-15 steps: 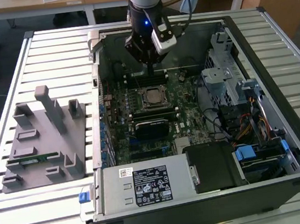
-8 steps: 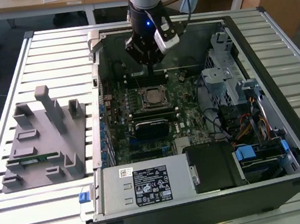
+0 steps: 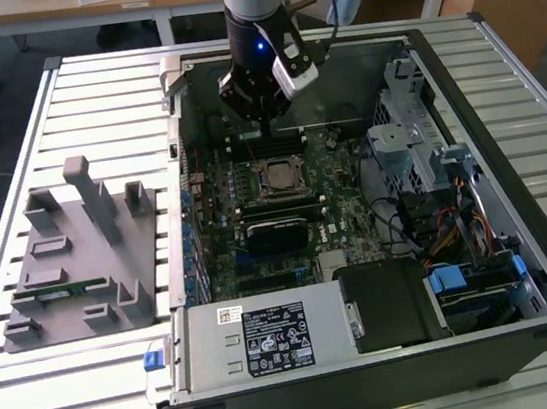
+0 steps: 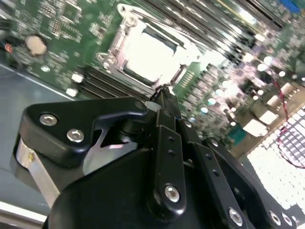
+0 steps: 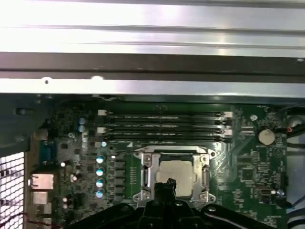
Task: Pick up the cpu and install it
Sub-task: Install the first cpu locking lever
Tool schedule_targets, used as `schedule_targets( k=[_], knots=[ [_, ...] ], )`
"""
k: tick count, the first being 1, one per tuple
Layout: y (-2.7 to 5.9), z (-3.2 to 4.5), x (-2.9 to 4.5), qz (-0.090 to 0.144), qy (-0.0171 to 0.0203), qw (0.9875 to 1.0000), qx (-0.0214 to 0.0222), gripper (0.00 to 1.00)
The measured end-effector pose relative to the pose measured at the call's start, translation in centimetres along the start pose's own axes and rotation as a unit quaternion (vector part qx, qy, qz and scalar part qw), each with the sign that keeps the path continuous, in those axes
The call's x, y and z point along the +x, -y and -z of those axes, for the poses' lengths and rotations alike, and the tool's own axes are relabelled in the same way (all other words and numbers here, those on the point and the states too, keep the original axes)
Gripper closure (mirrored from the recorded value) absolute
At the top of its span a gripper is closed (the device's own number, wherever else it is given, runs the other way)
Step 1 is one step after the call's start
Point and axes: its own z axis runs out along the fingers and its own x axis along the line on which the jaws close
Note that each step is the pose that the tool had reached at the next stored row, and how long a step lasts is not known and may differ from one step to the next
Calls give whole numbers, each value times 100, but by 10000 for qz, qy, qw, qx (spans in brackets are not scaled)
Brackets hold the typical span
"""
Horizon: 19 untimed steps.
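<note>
Closest to us in the exterior view is the power supply (image 3: 261, 339), a grey box with a label at the near edge of the open computer case (image 3: 531, 322), and the case lies flat on a slatted metal table (image 3: 56, 394). Over on the exterior view's left sits a grey parts fixture (image 3: 79, 255) with a green memory stick (image 3: 58, 289) lying in one of its slots. Now the arm: it hangs down into the far part of the case, gripper (image 3: 260, 115) poised over the motherboard (image 3: 341, 180), just beyond the socket. In both wrist views the fingertips come together to a narrow point with nothing between them, gripper (image 5: 166, 183) hovering just above the socket frame (image 5: 143, 164). And there is the cpu (image 5: 177, 172), pale metal top up, lying inside that frame; it shows bright in the second wrist view too (image 4: 145, 50). The memory slots (image 5: 164, 125) run beside the socket on its far and near sides.
</note>
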Motion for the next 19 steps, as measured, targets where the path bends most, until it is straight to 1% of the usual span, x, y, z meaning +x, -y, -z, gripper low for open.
schedule_targets(
  k=[5,7,8,13,19],
  knots=[
    [0,-15,224,0,3,10000,0,89],
    [1,-27,302,-1,5,10000,0,89],
    [0,-34,329,0,7,10000,-1,89],
    [-26,-67,421,0,8,10000,0,89],
    [-107,-117,451,0,8,10000,0,89]
  ],
)
